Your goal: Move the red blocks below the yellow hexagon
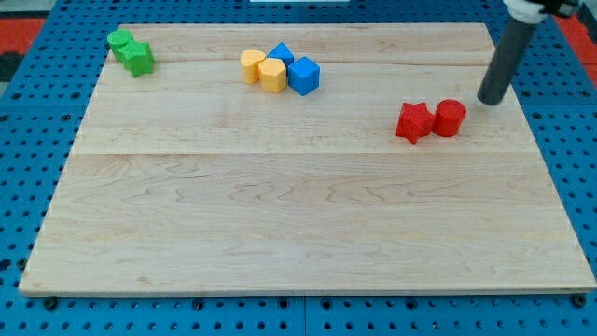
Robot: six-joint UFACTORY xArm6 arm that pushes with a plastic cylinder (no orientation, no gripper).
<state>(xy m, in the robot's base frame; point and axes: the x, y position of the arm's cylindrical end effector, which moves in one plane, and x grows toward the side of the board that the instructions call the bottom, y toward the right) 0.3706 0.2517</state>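
No pincer on this arm, just my tip (pixel 490 101) parked upper right of the red cylinder (pixel 450 118) and red star (pixel 413 122), probably so it can shove both leftward across the counter (pixel 280 224) to under the yellow hexagon (pixel 273 74)

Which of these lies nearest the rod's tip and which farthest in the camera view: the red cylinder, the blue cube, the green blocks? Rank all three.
Measured from my tip, at the view's right:
1. The red cylinder, just left of and below the tip.
2. The blue cube, in the cluster at the view's top centre.
3. The green blocks, at the board's top left corner.
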